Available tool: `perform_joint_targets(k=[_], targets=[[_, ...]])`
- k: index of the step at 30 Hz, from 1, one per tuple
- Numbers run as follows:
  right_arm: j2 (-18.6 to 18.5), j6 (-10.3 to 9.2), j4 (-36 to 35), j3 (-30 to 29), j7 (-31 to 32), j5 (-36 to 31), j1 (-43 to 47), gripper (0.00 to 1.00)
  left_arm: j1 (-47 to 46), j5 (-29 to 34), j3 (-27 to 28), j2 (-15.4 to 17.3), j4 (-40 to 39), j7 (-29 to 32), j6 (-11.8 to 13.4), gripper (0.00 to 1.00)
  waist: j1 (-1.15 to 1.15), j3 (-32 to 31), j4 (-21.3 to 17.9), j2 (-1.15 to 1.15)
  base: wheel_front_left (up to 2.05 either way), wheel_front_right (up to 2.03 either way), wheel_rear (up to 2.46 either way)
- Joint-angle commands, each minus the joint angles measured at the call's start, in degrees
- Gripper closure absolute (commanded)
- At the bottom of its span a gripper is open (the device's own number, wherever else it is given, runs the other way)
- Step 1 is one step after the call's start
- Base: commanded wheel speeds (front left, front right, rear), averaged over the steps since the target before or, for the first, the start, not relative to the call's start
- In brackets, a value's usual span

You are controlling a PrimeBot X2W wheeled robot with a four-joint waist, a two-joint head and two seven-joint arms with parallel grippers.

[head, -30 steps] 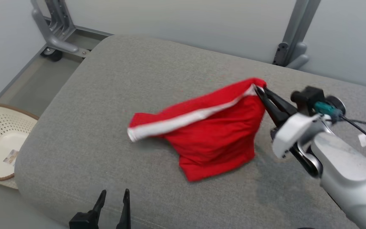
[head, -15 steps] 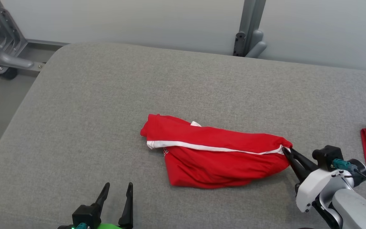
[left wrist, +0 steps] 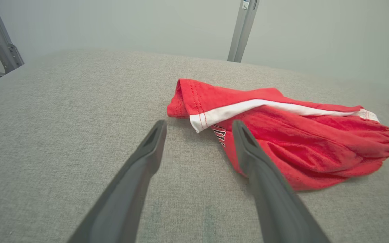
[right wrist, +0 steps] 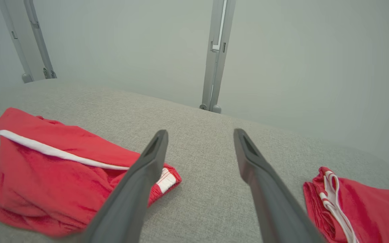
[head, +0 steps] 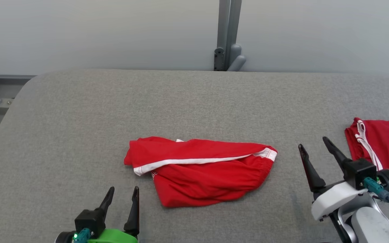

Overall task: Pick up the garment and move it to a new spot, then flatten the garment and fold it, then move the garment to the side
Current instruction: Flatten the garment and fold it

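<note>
grey cushion [head: 79,108]: red shorts [head: 201,175] lie bunched on it
left gripper [head: 124,189]: jaws wide, empty
right gripper [head: 312,142]: jaws wide, empty

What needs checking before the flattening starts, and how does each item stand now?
1. Open right gripper, apart from the red garment: ok.
2. Open, empty left gripper: ok.
3. Garment wholly on the grey cushion: ok.
4. Garment flat: not ok, bunched, with its white stripe folded over.
5. Clearance to the second red garment: ok, it lies beyond the right gripper.
6. Layers beneath the bunch: cannot tell.
</note>
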Motion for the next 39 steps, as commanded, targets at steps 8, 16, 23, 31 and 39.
perform_joint_targets(k=[8, 16, 23, 31, 39], targets=[[2.7, -0.09, -2.4, -0.1, -0.1, -1.6, 3.8, 0.00, -5.8, -2.9, 1.2, 0.1, 6.1, 0.0, -1.7, 0.00, 0.00, 1.2, -6.5, 0.00, 0.00, 0.00, 0.00], [2.5, -0.09, -2.9, 0.2, -0.1, -1.0, 3.0, 0.00, -9.7, -10.7, 4.8, 0.1, 11.3, 0.0, -3.0, 0.00, 0.00, 3.6, -9.5, 0.00, 0.00, 0.00, 0.00], [2.9, -0.09, -3.2, 0.1, -0.1, -0.8, 2.3, 0.00, -11.4, -13.5, 4.6, 0.1, 13.6, 0.0, -3.5, 0.00, 0.00, 5.1, -10.1, 0.00, 0.00, 0.00, 0.00], [3.0, -0.09, -3.1, 0.9, -0.1, -0.5, 1.3, 0.00, -12.6, -14.1, 5.4, 0.1, 14.8, 0.0, -3.5, 0.00, 0.00, 6.3, -10.6, 0.00, 0.00, 0.00, 0.00], [3.0, -0.09, -3.0, 0.7, -0.1, -0.1, 0.8, 0.00, -13.3, -16.5, 5.8, 0.1, 15.8, 0.0, -3.5, 0.00, 0.00, 7.2, -11.0, 0.00, 0.00, 0.00, 0.00]])
